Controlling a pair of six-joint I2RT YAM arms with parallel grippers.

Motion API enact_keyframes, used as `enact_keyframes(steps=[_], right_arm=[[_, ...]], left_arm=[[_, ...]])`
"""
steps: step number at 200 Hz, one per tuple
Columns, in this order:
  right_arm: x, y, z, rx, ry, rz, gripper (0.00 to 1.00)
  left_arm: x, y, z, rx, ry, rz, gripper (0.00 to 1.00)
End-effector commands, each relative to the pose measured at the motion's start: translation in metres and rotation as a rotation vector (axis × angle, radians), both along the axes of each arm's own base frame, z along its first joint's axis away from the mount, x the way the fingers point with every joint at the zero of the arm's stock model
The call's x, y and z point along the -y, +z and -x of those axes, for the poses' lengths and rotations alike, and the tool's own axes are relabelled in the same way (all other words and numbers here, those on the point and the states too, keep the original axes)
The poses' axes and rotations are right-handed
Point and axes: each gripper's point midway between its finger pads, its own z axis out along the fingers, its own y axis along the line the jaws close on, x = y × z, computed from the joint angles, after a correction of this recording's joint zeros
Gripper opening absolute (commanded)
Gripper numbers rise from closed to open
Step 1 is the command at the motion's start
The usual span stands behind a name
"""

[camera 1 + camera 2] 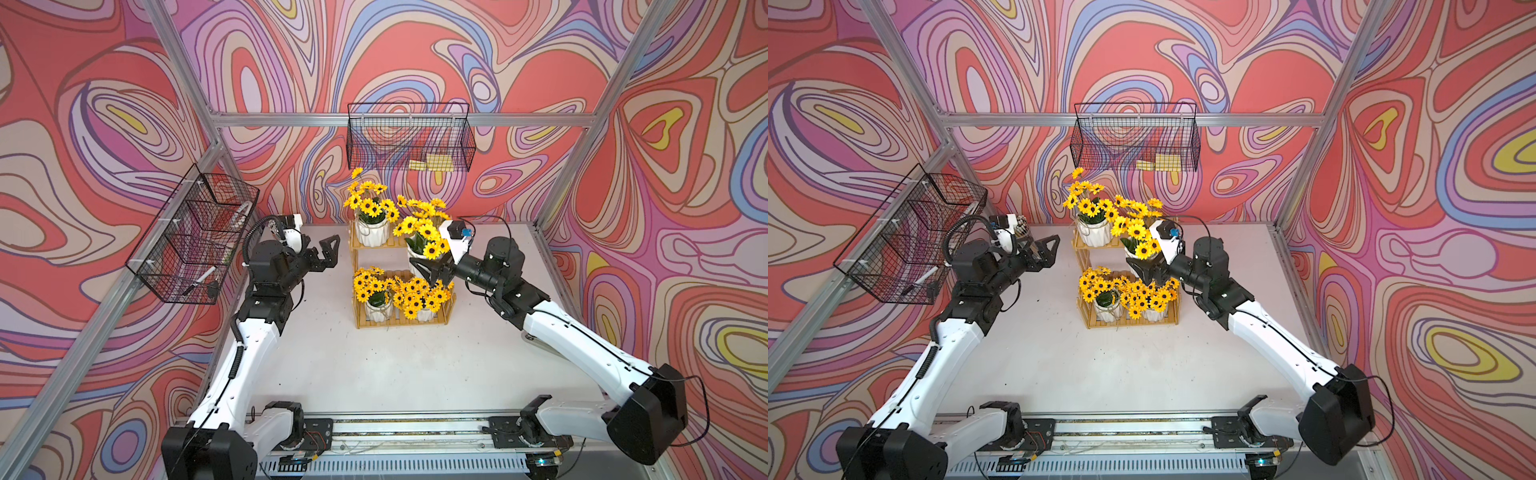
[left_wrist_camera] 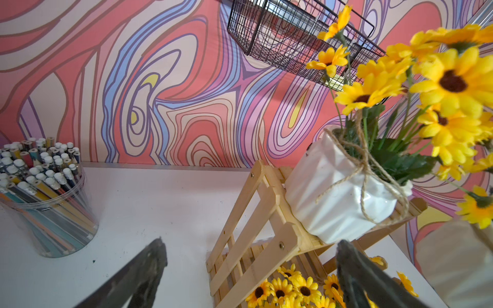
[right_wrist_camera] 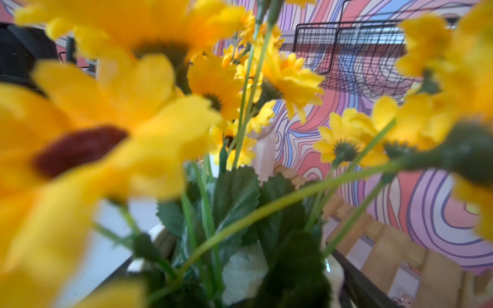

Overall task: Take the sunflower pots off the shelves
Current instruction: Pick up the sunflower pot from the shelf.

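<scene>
The shelves (image 1: 361,322) stand on the worktop (image 1: 374,382) toward the back wall. The lower left pot (image 1: 377,311) and lower right pot (image 1: 424,314) sit side by side on the bottom tier, their blooms crowding together. The upper left pot (image 1: 372,235) stands upright on the top tier. The left wrist view shows that pot (image 2: 333,192) as white, ribbed and tied with twine, near the tier's end. The right fingers (image 1: 424,268) are clamped on the upper right pot (image 1: 412,255), reaching in from its right with one black finger on either flank. In the right wrist view the pot's rim (image 3: 333,272) lies between them under a blur of yellow petals and green leaves. This pot shows lower in both top views than its neighbour, at the right end of the top tier; whether it touches the slats I cannot tell. The left fingers (image 1: 330,242) are spread wide apart and empty, in the air just left of the top tier and pointing toward it. In the left wrist view these fingers (image 2: 144,272) frame the rack's lattice side. Behind the left arm a clear cup of pencils (image 2: 48,208) stands on the worktop by the back wall. A black wire basket (image 1: 409,137) hangs on the back wall above the flowers with yellow pads (image 1: 432,163) inside, and a second basket (image 1: 195,237) hangs on the left wall.
</scene>
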Motion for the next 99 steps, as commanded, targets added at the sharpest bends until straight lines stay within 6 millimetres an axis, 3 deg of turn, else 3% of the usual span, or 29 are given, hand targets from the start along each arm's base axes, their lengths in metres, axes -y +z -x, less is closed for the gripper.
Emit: enact_keyframes(steps=[1, 53, 99], right_arm=[[-0.005, 0.027, 0.023, 0.064, 0.038, -0.061, 0.0], [-0.03, 0.014, 0.058, 0.014, 0.161, -0.106, 0.0], [-0.052, -0.013, 0.077, -0.029, 0.252, -0.147, 0.0]], left_arm=[[-0.001, 0.026, 0.006, 0.068, -0.009, -0.013, 1.0], [0.001, 0.034, 0.014, 0.089, -0.024, 0.004, 1.0], [0.003, 0.046, 0.022, 0.107, -0.039, 0.016, 1.0]])
